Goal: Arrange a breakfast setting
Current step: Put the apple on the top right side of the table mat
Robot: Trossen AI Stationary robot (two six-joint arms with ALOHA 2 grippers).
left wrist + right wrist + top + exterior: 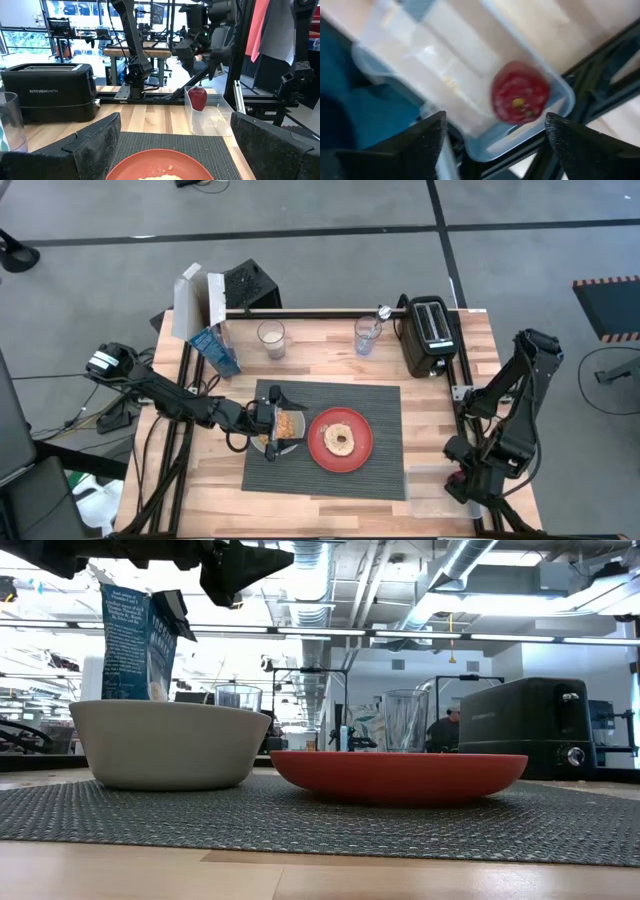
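Observation:
A dark grey ribbed placemat (380,405) lies at the table's middle. On it stand a pale grey bowl (165,743) with cereal and, to its right, a red-orange plate (362,448) with a ring-shaped bread. My left gripper (274,424) hovers open above the bowl, its fingers (95,145) spread wide and touching nothing. A small red round item (520,99) lies in a clear tub (210,117) at the table's right near corner. My right gripper (202,55) hangs open above it, pointing down. A metal spoon (382,313) seems to stand in the right glass.
A black toaster (430,335) stands at the far right. Two clear glasses (270,338) (367,336) stand behind the mat. An open blue carton (215,350) is at the far left. Bare wood shows in front of the mat.

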